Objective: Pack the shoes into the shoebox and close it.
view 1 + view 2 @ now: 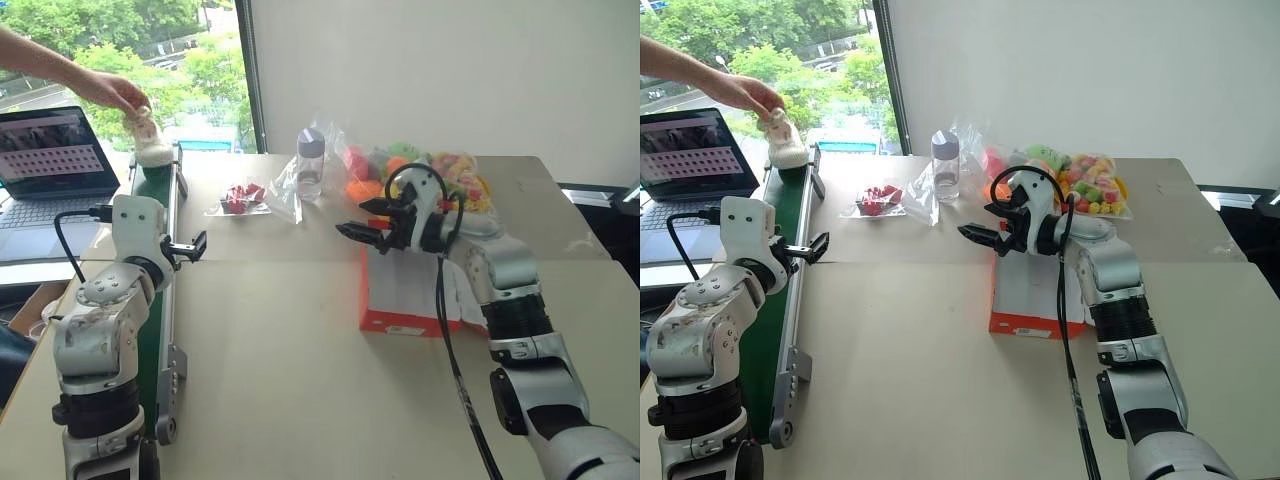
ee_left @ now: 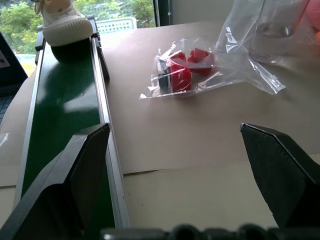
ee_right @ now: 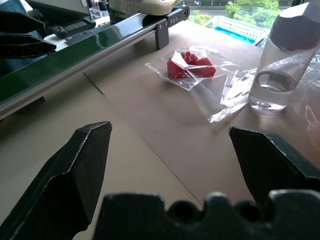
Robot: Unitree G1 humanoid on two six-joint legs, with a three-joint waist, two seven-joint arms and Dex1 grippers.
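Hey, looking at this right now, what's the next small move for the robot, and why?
Probably hold the left gripper open beside the green conveyor belt and wait. A person's hand is setting a cream shoe on the belt's far end, so nothing is within reach. The right gripper hangs open over the orange shoebox.

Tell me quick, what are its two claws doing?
Left gripper: open, holding nothing.
Right gripper: open, holding nothing.
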